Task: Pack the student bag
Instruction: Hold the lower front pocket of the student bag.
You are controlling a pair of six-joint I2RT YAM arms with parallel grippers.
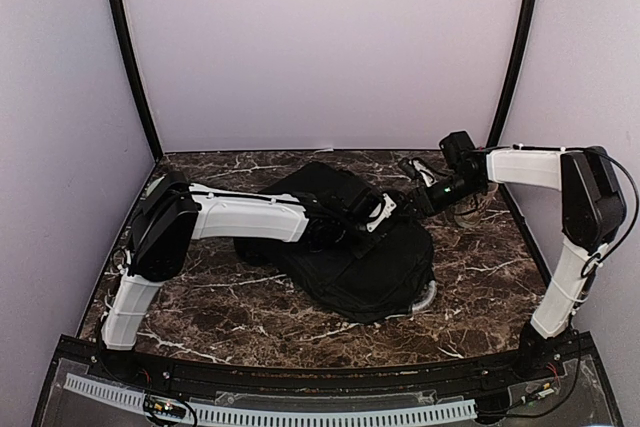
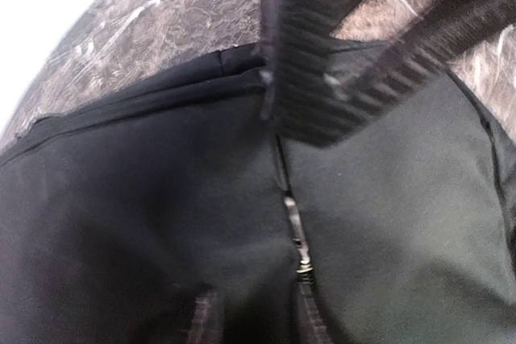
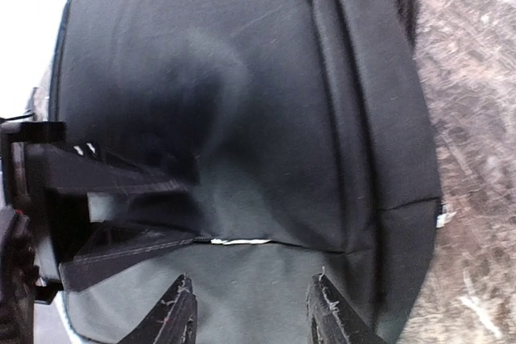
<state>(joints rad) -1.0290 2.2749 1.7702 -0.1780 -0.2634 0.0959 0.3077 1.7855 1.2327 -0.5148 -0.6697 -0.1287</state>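
Observation:
The student bag (image 1: 345, 247), a black backpack, lies flat mid-table with its pale grey loop (image 1: 428, 297) at the near right. My left gripper (image 1: 392, 209) presses down on its top. The left gripper's fingertips (image 2: 205, 316) stand part-way apart with a hump of bag fabric between them, and a metal zipper pull (image 2: 297, 231) lies just ahead. Whether they pinch the fabric is unclear. My right gripper (image 3: 254, 316) hovers open over the bag, nothing between its fingers, facing the left gripper's fingers (image 3: 121, 179). The right gripper's ribbed fingers (image 2: 294, 46) fill the top of the left wrist view.
The dark marble table (image 1: 230, 307) is walled by pale panels at the back and sides. A pale rounded object (image 1: 468, 212) sits under the right arm near the right wall. The left arm (image 1: 250, 215) stretches across the table's left half.

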